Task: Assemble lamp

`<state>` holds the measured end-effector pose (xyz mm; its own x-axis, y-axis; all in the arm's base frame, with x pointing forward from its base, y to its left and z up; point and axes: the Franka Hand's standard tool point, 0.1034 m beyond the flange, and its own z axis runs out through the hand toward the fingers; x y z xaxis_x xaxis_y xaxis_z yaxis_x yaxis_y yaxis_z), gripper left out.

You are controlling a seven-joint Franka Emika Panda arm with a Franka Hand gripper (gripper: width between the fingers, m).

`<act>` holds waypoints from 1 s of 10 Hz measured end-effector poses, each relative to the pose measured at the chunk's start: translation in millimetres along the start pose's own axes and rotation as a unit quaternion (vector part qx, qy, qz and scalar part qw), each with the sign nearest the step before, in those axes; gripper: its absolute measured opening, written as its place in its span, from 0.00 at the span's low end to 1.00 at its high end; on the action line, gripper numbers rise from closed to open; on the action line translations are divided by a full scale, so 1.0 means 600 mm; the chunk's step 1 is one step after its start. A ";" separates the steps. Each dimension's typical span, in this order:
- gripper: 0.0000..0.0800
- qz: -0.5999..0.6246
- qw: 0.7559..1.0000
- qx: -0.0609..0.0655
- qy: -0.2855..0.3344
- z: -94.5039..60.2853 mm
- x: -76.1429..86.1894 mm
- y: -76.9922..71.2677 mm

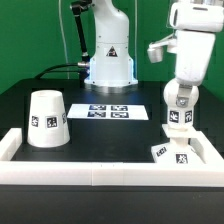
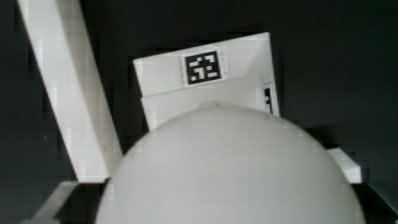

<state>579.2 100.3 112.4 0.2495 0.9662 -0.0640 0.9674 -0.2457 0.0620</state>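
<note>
Standing inside the low white wall [image 1: 100,172] that rims the bench [image 1: 110,135], the shade [image 1: 45,119] sits wide end down at the exterior view's left. The base [image 1: 171,155] lies in the near corner at that view's right. The marker board [image 1: 112,111] lies farther back. The arm reaches straight down above the base, its end effector [image 1: 177,123] clamped on the bulb [image 2: 222,160], which is held clear of the bench.
</note>
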 end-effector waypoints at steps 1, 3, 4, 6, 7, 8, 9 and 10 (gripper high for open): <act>0.72 0.034 0.999 0.004 -0.003 0.000 -0.001 0.000; 0.72 0.118 0.993 0.008 -0.003 0.000 -0.003 0.006; 0.72 0.129 0.992 0.002 0.003 0.000 -0.001 0.008; 0.72 0.205 0.979 0.002 0.004 0.000 0.000 0.008; 0.72 0.223 0.975 0.002 0.004 0.000 0.001 0.007; 0.72 0.265 0.964 0.003 0.004 0.000 0.001 0.007; 0.72 0.299 0.954 0.003 0.004 0.000 0.002 0.007; 0.72 0.336 0.942 0.004 0.004 0.000 0.002 0.007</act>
<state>583.4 100.4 112.4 0.8047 0.5937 -0.0050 0.5922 -0.8020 0.0775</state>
